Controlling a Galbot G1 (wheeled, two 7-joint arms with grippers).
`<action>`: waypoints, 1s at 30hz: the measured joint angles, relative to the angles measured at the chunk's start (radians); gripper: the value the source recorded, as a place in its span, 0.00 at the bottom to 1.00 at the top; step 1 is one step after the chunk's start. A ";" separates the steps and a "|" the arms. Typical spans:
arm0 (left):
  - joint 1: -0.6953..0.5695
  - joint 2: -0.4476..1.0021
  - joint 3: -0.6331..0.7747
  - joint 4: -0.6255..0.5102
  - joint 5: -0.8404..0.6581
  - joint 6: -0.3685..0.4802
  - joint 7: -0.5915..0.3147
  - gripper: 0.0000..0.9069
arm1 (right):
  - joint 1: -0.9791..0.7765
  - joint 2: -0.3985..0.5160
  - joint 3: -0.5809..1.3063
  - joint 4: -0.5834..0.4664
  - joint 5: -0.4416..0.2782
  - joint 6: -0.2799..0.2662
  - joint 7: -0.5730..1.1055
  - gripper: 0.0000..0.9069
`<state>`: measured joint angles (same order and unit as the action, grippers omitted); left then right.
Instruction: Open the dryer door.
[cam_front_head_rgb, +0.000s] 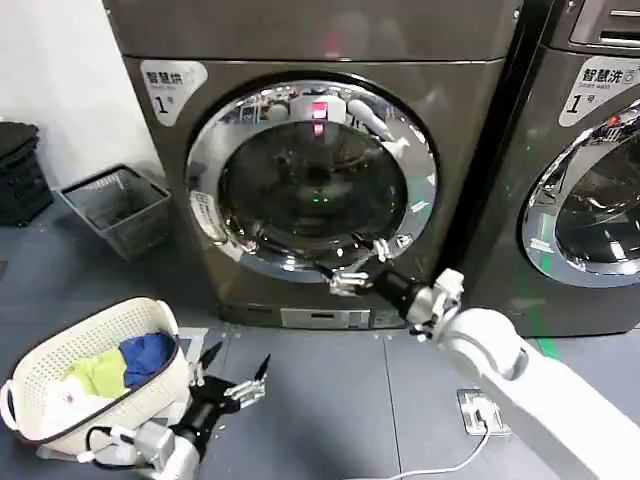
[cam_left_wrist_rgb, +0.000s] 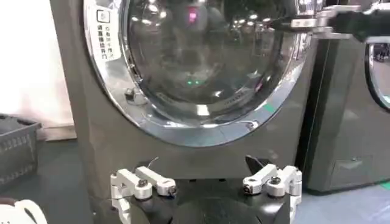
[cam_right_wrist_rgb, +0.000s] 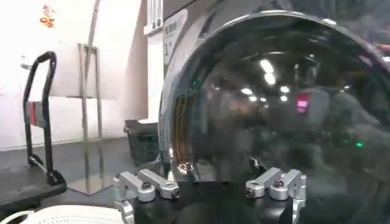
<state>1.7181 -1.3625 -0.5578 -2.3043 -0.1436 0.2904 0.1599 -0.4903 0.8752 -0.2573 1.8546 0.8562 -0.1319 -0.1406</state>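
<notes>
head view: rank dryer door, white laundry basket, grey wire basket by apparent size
1. dryer door, clearly the largest.
2. white laundry basket, though it sits nearer the camera, which inflates it.
3. grey wire basket, smallest as seen; it sits farther back beside the machine, so true size against the white one is unsure.

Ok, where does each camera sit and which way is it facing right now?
Head view: on the head, looking forward and down at the round chrome-rimmed dark-glass dryer door; right gripper at its lower rim, left gripper low near the white laundry basket.
Left wrist view: low, facing the door; own open fingers.
Right wrist view: close against the glass; own open fingers.
All three share the door.
</notes>
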 joint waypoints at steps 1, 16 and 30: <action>0.000 -0.001 0.000 -0.001 0.000 0.000 0.000 1.00 | 0.016 0.008 -0.014 -0.015 0.000 0.000 -0.001 1.00; 0.011 -0.008 -0.012 -0.009 0.000 0.000 0.000 1.00 | 0.149 0.112 -0.134 -0.188 -0.004 0.013 -0.034 1.00; 0.019 -0.013 -0.017 -0.013 0.002 -0.001 0.000 1.00 | 0.229 0.194 -0.191 -0.289 -0.004 0.018 -0.049 1.00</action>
<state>1.7371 -1.3758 -0.5745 -2.3169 -0.1419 0.2894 0.1600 -0.2608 1.0696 -0.4481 1.5654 0.8518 -0.1143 -0.1896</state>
